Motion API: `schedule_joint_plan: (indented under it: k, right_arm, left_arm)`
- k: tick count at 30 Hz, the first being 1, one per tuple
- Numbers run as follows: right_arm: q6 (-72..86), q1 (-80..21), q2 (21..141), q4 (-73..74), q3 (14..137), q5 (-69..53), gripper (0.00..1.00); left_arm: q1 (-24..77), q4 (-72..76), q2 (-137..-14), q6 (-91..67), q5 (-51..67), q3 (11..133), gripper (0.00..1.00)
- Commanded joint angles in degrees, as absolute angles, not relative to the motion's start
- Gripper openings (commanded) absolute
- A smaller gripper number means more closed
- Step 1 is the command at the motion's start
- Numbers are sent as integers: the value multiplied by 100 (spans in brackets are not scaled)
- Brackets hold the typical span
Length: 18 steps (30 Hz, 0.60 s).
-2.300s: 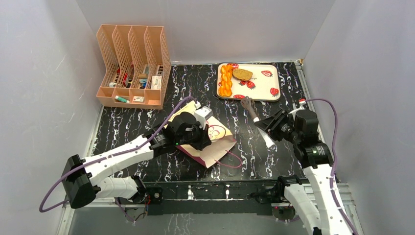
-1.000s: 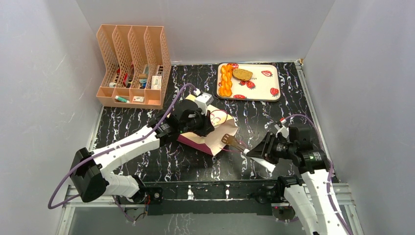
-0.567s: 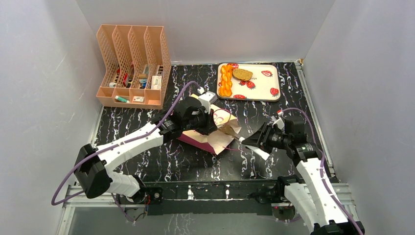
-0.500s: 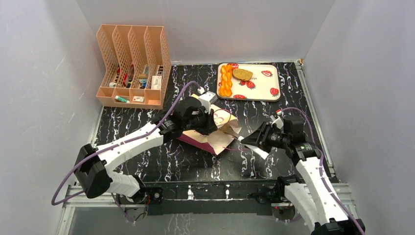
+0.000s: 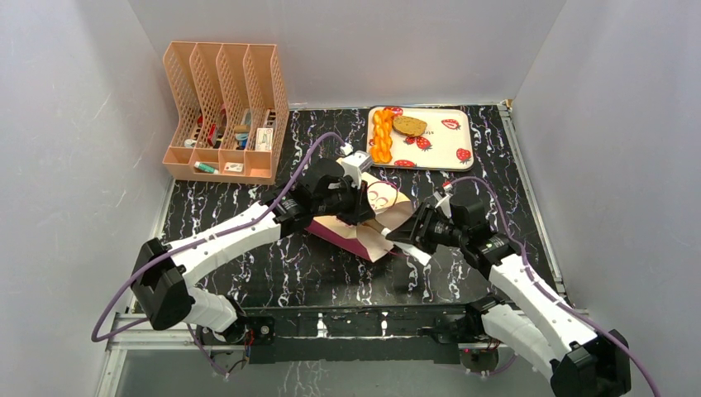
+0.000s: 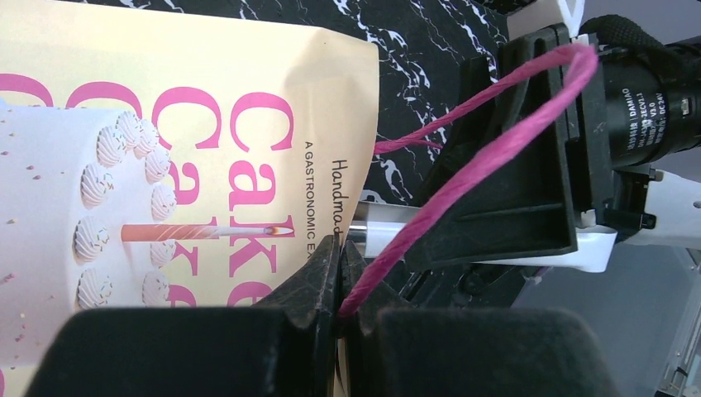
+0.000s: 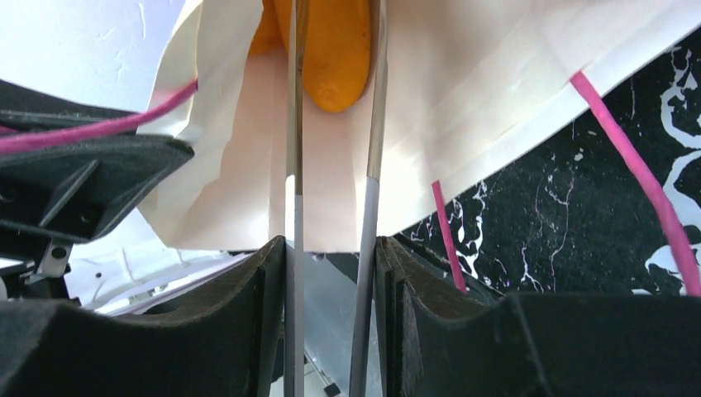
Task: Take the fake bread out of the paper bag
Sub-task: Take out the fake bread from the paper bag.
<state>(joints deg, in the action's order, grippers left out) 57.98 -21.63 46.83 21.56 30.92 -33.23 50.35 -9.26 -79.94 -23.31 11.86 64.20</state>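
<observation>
Pale grey walls are enclosing me on three sides; a black white-veined table is stretching below, a peach rack standing far left.

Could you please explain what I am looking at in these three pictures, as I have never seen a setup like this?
Two robot arms are bolted to a table. One picture looks down from above; the other two come from a camera on each wrist. On the table stand a file rack and a tray with a braided loaf and a brown piece. The paper bag is in the middle. The left gripper pinches its rim. The right gripper holds tongs that reach into the bag, one arm on either side of an orange piece.
</observation>
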Motion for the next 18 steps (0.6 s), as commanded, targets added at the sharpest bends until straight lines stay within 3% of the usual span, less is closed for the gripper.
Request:
schedule_joint_plan:
  k: [1, 18]
  right_arm:
    - [6028, -2345, 4755, 1291, 3103, -2730, 38]
    - [6242, -2792, 5374, 526, 3070, -2131, 40]
  left_arm:
    - [5019, -749, -7973, -2438, 1530, 6702, 0]
    - [5013, -703, -8027, -2592, 1777, 6739, 0]
